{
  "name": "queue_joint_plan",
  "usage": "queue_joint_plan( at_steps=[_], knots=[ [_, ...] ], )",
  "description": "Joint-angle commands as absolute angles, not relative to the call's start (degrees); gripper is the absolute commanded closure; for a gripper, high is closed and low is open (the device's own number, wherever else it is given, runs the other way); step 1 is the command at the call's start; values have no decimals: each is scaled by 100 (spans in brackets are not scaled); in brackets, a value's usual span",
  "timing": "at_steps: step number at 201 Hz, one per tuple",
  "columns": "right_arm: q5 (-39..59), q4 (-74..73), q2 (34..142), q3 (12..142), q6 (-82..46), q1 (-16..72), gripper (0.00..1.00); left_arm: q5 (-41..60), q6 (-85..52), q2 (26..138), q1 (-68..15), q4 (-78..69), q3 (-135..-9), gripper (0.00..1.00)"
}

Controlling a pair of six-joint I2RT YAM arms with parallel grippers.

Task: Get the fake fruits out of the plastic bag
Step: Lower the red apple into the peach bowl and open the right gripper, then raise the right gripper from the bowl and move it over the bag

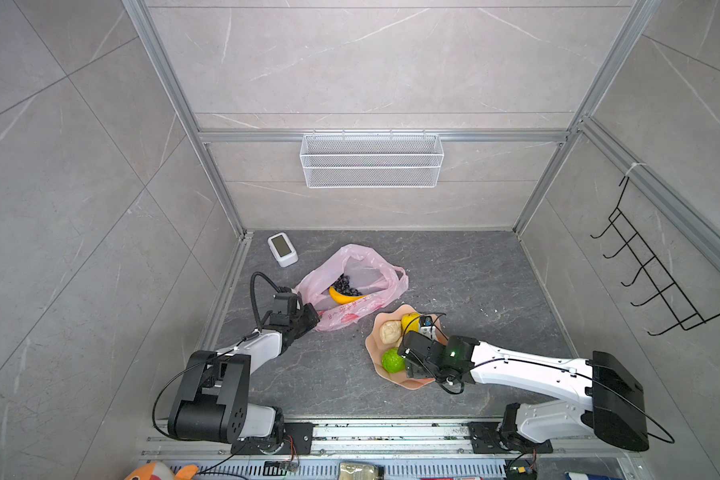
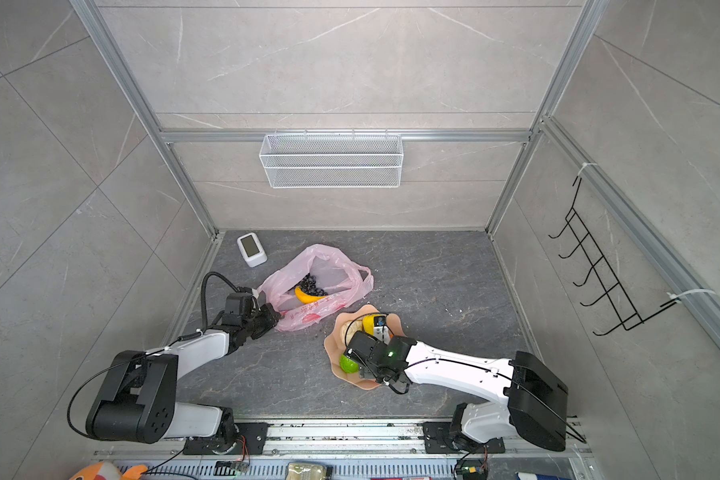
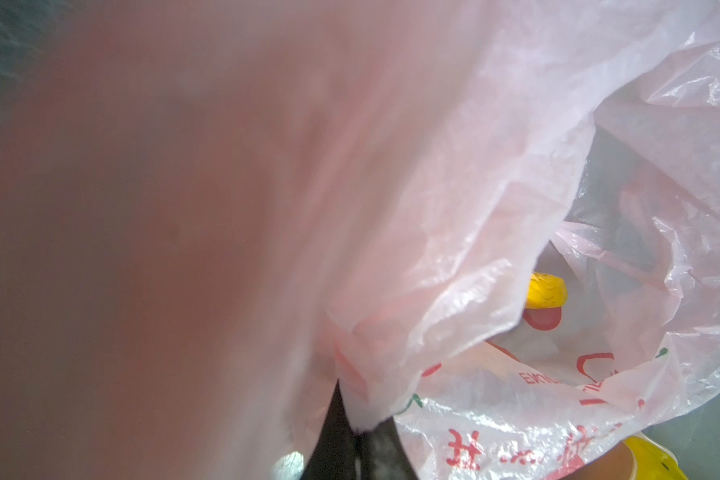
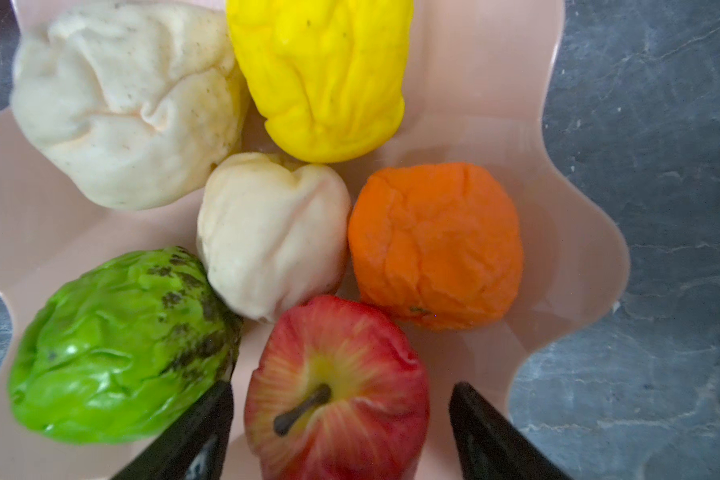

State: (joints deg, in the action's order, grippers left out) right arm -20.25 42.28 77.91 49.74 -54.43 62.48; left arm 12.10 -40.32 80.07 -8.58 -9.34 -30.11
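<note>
Right fingers [image 4: 487, 432] spread, flanking the red apple [image 4: 337, 374] on the peach plate [image 4: 566, 232]; left fingers [image 3: 337, 432] pinch the plastic bag [image 1: 371, 266] rim, holding the mouth open. Six fruits plated, most crumpled, matte (green one [image 4: 121, 349] glossy, bumpy). Remaining inside the crinkly translucent bag on the desk [image 1: 454, 282]: smooth curved banana [image 1: 344, 296], beaded grape bunch [image 1: 344, 284].

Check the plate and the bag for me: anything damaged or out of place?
On the peach plate, the orange piece, the yellow piece and the large beige piece look crushed: creased and dented all over. The plastic bag drapes close across the left wrist view, blurring most of it.
</note>
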Motion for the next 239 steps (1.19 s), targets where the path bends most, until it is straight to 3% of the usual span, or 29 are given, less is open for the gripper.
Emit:
queue_joint_plan(
  at_steps=[1,58,89,106,129,157,239],
  knots=[
    [-2205,4420,7720,5111,-5458,6284,15,1182,-3915,7972,-817,-1054,-3125,100],
    [-2581,4935,7448,5725,-5186,6284,16,1252,-3955,7982,-826,-1066,-3133,100],
    [-2823,4509,7782,6385,-4390,6190,17,996,-3841,7832,-946,-926,-3147,100],
    [-2595,4174,8365,7001,-3810,5972,18,740,-3697,7789,-1105,-719,-3236,100],
    [-1556,3636,9313,7941,-2795,5536,21,503,-3595,7743,-1273,-554,-3318,100],
    [-875,3807,10719,9627,-1837,5197,25,547,-3625,7761,-1274,-548,-3323,100],
    [80,6161,14506,15064,-419,4913,33,868,-3805,8019,-1274,-774,-3326,100]
  ],
)
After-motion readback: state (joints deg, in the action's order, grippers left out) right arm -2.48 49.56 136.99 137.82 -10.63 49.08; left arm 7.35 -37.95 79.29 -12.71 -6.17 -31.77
